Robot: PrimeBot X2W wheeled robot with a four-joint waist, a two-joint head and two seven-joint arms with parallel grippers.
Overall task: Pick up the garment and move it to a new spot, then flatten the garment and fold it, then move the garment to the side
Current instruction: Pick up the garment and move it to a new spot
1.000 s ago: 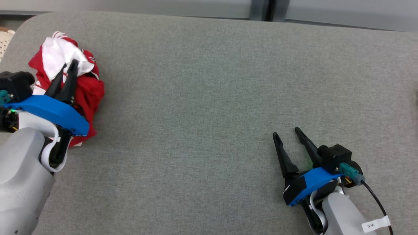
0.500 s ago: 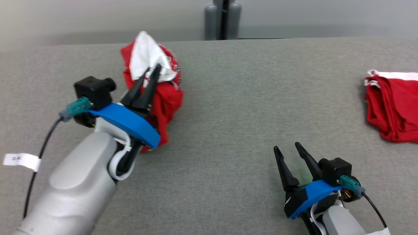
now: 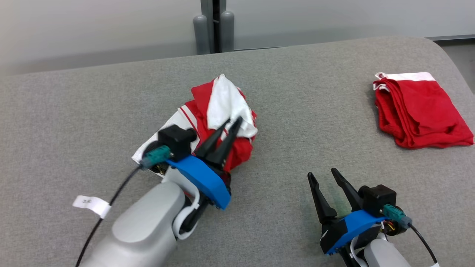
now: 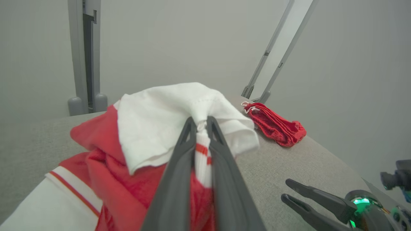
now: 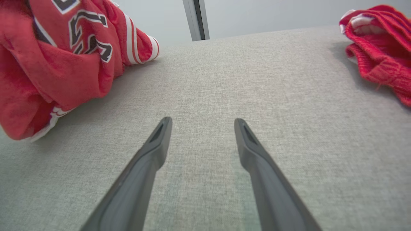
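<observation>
The garment (image 3: 222,107) is a crumpled red and white jersey, bunched up near the middle of the grey table (image 3: 92,111). My left gripper (image 3: 233,121) is shut on a white fold at the top of the bundle. In the left wrist view the fingertips (image 4: 189,123) pinch white and red-striped cloth of the garment (image 4: 154,128). My right gripper (image 3: 321,172) stands open low over the table at the lower right, with nothing between its fingers (image 5: 160,134). To its left lies the garment (image 5: 57,64), showing black numbers.
A second red garment (image 3: 419,111), folded with a white band, lies near the table's far right corner. A grey post (image 3: 212,26) stands behind the table's back edge. Bare grey cloth lies between the two garments and around my right gripper.
The head view has swung to the right. My left gripper has carried the garment from the table's left end toward the middle, closer to my right gripper. The folded red garment came into view.
</observation>
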